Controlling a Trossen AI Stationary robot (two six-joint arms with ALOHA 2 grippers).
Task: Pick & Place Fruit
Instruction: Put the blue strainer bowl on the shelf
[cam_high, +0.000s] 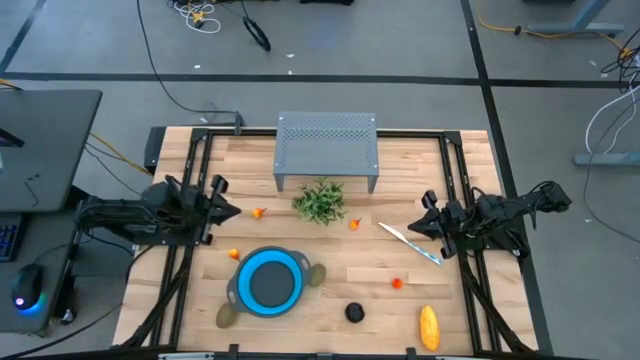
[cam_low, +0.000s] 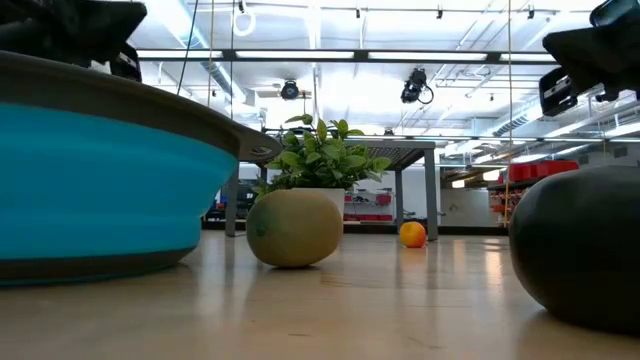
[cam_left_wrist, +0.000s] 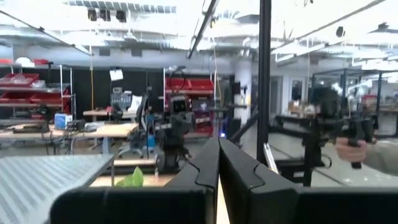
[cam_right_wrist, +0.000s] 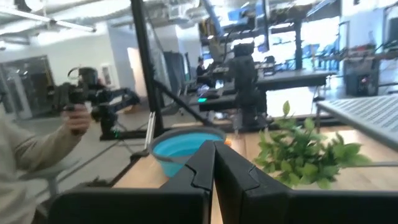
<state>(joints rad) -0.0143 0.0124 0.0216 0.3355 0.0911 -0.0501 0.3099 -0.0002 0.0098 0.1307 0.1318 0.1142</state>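
Left gripper (cam_high: 232, 211) at the left edge of the table, fingers (cam_left_wrist: 205, 168) pressed together, holding nothing. Right gripper (cam_high: 418, 226) at the right edge, pinched closed too, also empty.

Blue bowl (cam_high: 268, 281) low in the middle of the high view. One olive-green oval (cam_high: 317, 274) touching its right rim, another (cam_high: 227, 316) just beside it at lower left. Black ball (cam_high: 354, 312) to the lower right, yellow oblong fruit (cam_high: 429, 327) farther right near the bottom edge. Small red piece (cam_high: 397, 283) above those. Tiny orange pieces (cam_high: 259, 212) at middle left, near the leafy plant (cam_high: 320, 201). Maybe one more (cam_high: 354, 224) right of the plant. White knife (cam_high: 410, 243) close to the right gripper. Grey rack (cam_high: 326, 147) at top middle.
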